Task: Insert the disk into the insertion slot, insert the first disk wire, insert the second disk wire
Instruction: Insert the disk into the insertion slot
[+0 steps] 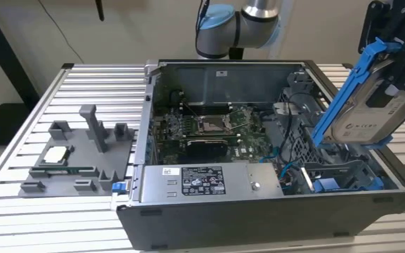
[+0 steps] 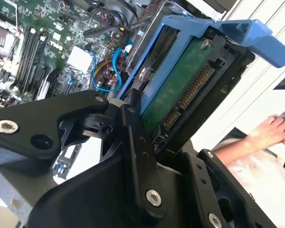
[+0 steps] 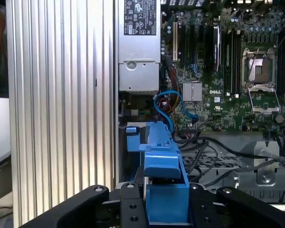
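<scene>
One disk (image 1: 366,117) is held in the air above the open computer case (image 1: 259,221), at the exterior view's right and clear of the worktop (image 1: 19,232). Its long axis is steeply tilted: the upper end leans up toward the exterior view's right, and the lower end points down into the case, above and apart from the single insertion slot (image 1: 339,169) with its blue rails. The white-labelled face is turned toward the exterior camera, and the blue carrier's edge runs along the side facing the motherboard (image 1: 210,126). In the second wrist view the green circuit side and its row of connector pins show. The one gripper (image 1: 399,71) has its jaws closed on the disk, the black fingers (image 3: 129,205) pressed against either side of the blue frame. Blue cables (image 2: 93,69) lie looped loose inside the case beside the board. One grey power-supply box (image 1: 202,182) sits along the near wall. On the worktop at the exterior view's left rests one grey fixture tray (image 1: 76,158). A person's hand (image 2: 271,130) shows in the second wrist view.
</scene>
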You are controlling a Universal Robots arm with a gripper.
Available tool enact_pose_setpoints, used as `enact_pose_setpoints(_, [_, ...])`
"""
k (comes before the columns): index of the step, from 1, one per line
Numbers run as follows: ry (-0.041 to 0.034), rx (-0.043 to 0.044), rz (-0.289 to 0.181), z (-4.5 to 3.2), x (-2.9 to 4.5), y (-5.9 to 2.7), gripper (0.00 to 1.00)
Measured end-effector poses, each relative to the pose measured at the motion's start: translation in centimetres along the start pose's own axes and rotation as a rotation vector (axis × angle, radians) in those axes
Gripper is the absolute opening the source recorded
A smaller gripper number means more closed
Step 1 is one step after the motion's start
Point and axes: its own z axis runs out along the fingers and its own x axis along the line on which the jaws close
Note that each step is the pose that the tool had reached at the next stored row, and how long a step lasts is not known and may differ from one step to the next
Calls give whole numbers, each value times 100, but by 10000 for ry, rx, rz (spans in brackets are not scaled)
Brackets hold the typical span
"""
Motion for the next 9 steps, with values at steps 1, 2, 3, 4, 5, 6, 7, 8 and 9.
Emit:
enact_pose_setpoints(1, [0, 12, 0, 18, 5, -1, 33])
enact_pose_setpoints(2, [1, 20, 0, 36, 10, -1, 33])
enact_pose_setpoints(3, [0, 22, 0, 54, 15, -2, 33])
enact_pose_setpoints(4, [1, 24, 2, 73, 20, -4, 33])
enact_pose_setpoints(5, [2, 24, 2, 88, 24, -7, 33])
enact_pose_setpoints(6, [0, 24, 1, 105, 30, -11, 33])
enact_pose_setpoints(7, [1, 24, 1, 119, 37, -15, 33])
enact_pose_setpoints(8, [1, 24, 1, 132, 43, -19, 33])
enact_pose_setpoints(9, [1, 24, 2, 145, 48, -21, 33])
